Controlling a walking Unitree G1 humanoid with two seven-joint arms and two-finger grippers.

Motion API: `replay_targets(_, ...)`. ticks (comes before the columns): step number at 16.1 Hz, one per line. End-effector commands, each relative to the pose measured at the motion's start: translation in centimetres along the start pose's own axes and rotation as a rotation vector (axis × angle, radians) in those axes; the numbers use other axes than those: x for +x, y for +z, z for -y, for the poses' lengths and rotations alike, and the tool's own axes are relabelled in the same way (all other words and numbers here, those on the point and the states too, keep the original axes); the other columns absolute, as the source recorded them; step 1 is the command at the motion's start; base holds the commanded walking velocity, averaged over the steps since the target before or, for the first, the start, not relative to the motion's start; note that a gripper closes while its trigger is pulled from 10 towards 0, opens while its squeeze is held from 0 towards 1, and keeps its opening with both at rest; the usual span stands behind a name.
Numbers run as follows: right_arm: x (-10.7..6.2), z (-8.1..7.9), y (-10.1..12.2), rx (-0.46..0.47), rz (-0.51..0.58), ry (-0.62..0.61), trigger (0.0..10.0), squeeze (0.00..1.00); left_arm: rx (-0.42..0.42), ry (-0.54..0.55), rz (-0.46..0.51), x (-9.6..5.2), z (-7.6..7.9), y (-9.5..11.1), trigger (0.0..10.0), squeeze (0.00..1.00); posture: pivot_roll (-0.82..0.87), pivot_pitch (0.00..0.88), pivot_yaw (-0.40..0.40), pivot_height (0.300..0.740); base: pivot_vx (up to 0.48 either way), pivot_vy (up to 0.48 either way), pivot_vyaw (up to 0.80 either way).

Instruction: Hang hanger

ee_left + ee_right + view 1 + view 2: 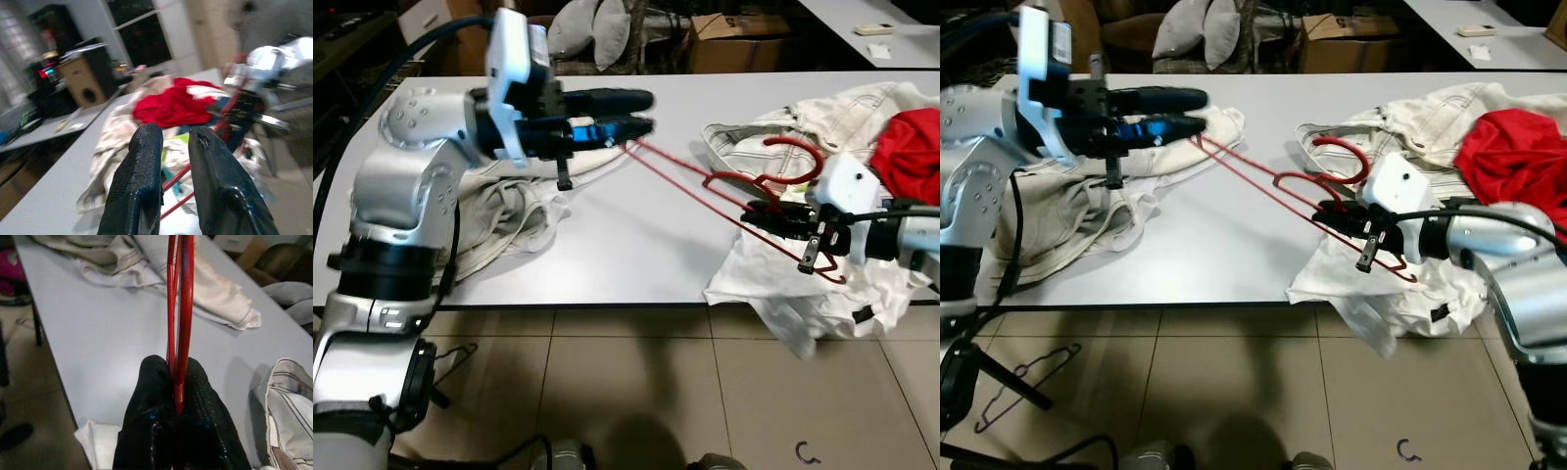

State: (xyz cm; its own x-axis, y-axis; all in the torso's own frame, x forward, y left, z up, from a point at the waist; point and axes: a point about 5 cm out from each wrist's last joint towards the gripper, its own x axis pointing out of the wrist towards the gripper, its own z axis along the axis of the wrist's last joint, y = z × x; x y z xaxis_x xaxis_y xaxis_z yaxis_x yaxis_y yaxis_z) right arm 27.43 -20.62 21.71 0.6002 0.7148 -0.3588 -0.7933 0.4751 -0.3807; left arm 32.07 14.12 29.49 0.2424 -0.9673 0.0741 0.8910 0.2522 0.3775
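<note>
Red wire hanger [705,186] stretched across the middle of the white table [607,255], lifted off the surface and held by the right claw. Right claw [177,377] was clenched on the hanger; the right wrist view showed the red wires pinched tight between its two black fingers [146,396]. In the head views the right claw [766,213] sat near the table's front edge, just below the hanger's curved hook [793,162], above a white garment [783,284] draped over that edge. Left claw [641,113] reached in from the left with its two fingers stacked one above the other and close together; the hanger's far corner met the lower fingertip. Left wrist view showed a narrow gap between the fingers [142,171] with red wire passing beyond them; whether it truly gripped the wire, cannot tell. Cream garment [509,215] lay crumpled on the table below the left arm. Pile of white clothing [842,117] sat at the right of the table, with a red cloth [911,147] on top of it. Cardboard box [734,39] and grey cushions [592,29] stood beyond the table's far edge. Second table at the back right carried a small remote [873,29]. Dark wire hanger [1023,382] lay on the tiled floor [626,392] at the left, and a small hook [808,452] lay at the lower right.
</note>
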Motion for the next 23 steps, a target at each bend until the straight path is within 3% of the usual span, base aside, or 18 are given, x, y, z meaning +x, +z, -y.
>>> replay_targets(1, -0.5, 0.1, 0.6, 0.013, 0.050, -0.084, 0.0, 0.00, -0.009, 0.123, -0.040, -1.1, -0.5, -0.6, 10.0, 0.00, -0.17, 0.000, 0.051, 0.740, 0.000, 0.000, 0.00)
replay_targets(2, -0.6, 0.0, 0.5, 0.037, 0.063, -0.126, 0.0, 0.00, 0.002, 0.182, -0.059, -1.4, -0.5, -1.1, 10.0, 0.00, -0.17, 0.000, 0.049, 0.740, 0.000, 0.000, 0.00)
replay_targets(6, -1.1, -2.5, 0.8, 0.249, 0.168, -0.353, 0.0, 0.00, -0.240, 0.632, -0.177, -3.1, 2.1, -7.2, 10.0, 0.00, -0.14, 0.000, -0.003, 0.740, 0.000, 0.000, 0.00)
replay_targets(7, -1.1, -3.0, 0.5, 0.300, 0.173, -0.439, 9.0, 0.00, -0.262, 0.689, -0.207, -3.2, 3.3, -8.2, 10.0, 0.00, -0.13, 0.000, -0.007, 0.740, 0.000, 0.000, 0.00)
replay_targets(8, -1.2, -3.4, 0.0, 0.310, 0.151, -0.506, 10.0, 0.00, -0.281, 0.717, -0.199, -3.0, 4.3, -8.8, 10.0, 0.00, -0.13, 0.000, -0.010, 0.740, 0.000, 0.000, 0.00)
replay_targets(10, -1.4, -4.7, -0.8, 0.285, 0.101, -0.581, 10.0, 0.00, -0.305, 0.783, -0.208, -2.9, 5.9, -9.7, 10.0, 0.00, -0.13, 0.000, -0.005, 0.740, 0.000, 0.000, 0.00)
replay_targets(11, -1.7, -6.1, -2.0, 0.384, 0.034, -0.668, 10.0, 0.00, -0.286, 0.835, -0.251, -2.9, 7.4, -10.8, 10.0, 0.00, -0.14, 0.000, 0.002, 0.740, 0.000, 0.000, 0.00)
replay_targets(12, -1.7, -6.4, -2.1, 0.406, 0.023, -0.683, 10.0, 0.00, -0.279, 0.840, -0.263, -2.9, 7.7, -10.8, 10.0, 0.00, -0.14, 0.000, 0.002, 0.740, 0.000, 0.000, 0.00)
replay_targets(13, -2.0, -7.2, -2.6, 0.469, 0.021, -0.742, 10.0, 0.00, -0.241, 0.797, -0.302, -2.2, 8.7, -11.1, 10.0, 0.00, -0.15, 0.000, 0.012, 0.740, 0.000, -0.409, 0.00)
replay_targets(16, -2.4, -8.2, -2.8, 0.478, 0.028, -0.793, 10.0, 0.00, -0.280, 0.816, -0.287, -2.0, 9.4, -11.6, 10.0, 0.00, -0.17, 0.000, 0.026, 0.740, 0.000, -0.407, 0.00)
replay_targets(19, -2.9, -7.8, -2.6, 0.441, 0.027, -0.855, 10.0, 0.00, -0.293, 0.835, -0.268, -1.7, 9.8, -11.8, 10.0, 0.00, -0.17, 0.000, 0.020, 0.740, 0.000, -0.406, 0.00)
replay_targets(23, -3.4, -8.3, -2.7, 0.458, 0.026, -0.867, 10.0, 0.00, -0.314, 0.834, -0.234, -0.7, 10.2, -11.6, 10.0, 0.00, -0.20, 0.000, 0.021, 0.740, 0.000, -0.406, 0.00)
